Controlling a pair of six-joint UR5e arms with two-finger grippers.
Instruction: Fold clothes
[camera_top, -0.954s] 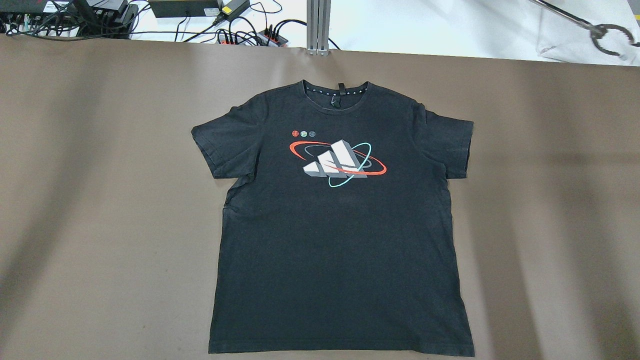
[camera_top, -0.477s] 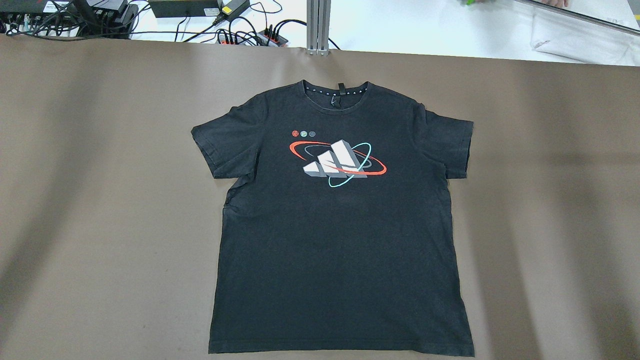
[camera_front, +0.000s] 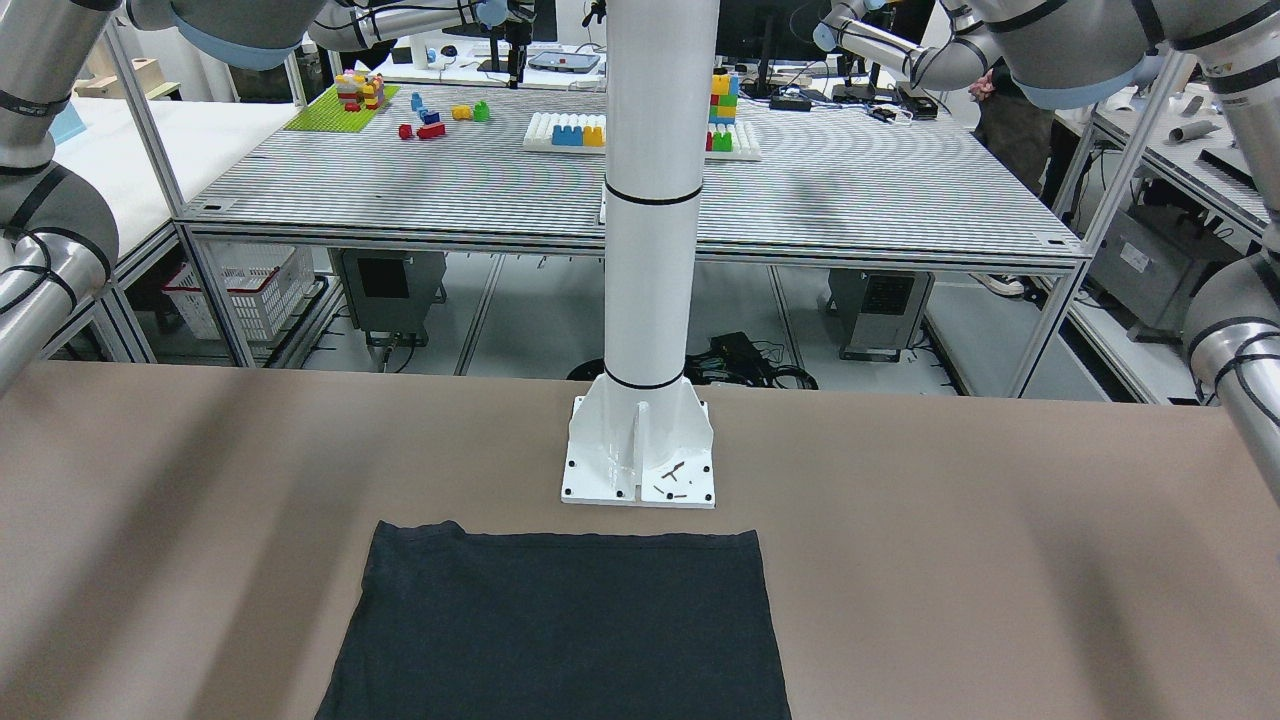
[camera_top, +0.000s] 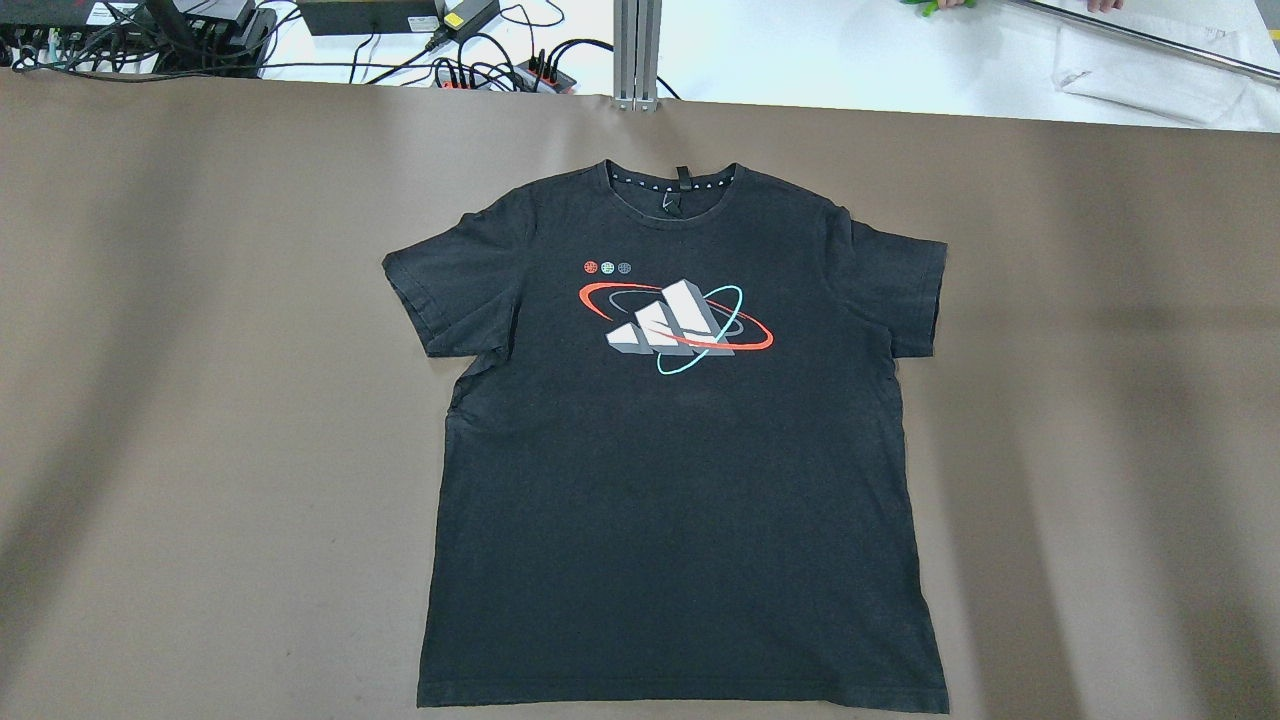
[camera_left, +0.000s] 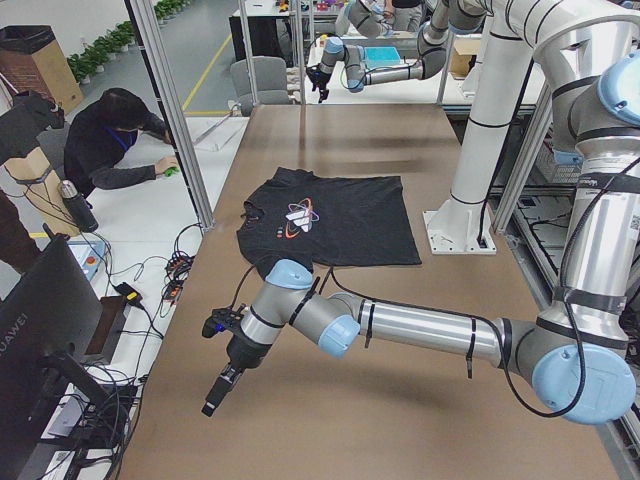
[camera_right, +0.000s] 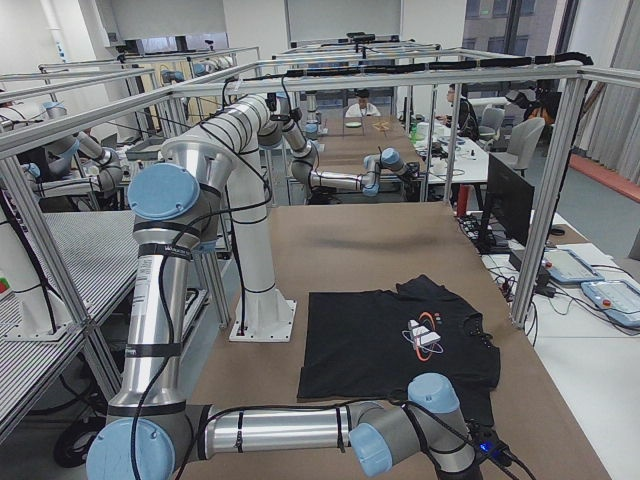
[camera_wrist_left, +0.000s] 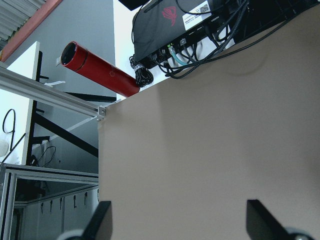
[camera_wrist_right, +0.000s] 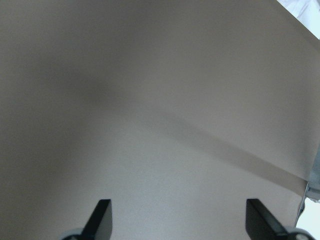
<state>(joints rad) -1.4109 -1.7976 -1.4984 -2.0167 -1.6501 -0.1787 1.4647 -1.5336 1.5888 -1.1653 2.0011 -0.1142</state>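
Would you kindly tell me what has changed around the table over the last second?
Beyond the table, at its far right, the grabber tool was drawn away: its claw has left the view, and only its metal rod crosses the top edge. Nothing was gripped or released. The black T-shirt lies flat and spread, exactly as before.

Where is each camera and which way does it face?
Front: across table, facing pillar; shirt hem, left arm, right arm.
Overhead: behind robot, over shirt; no arms.
Left: table end; left arm near.
Right: other end; right arm near.
Left wrist: table corner; left gripper open.
Right wrist: table surface; right gripper open.
Exteriors share the shirt.
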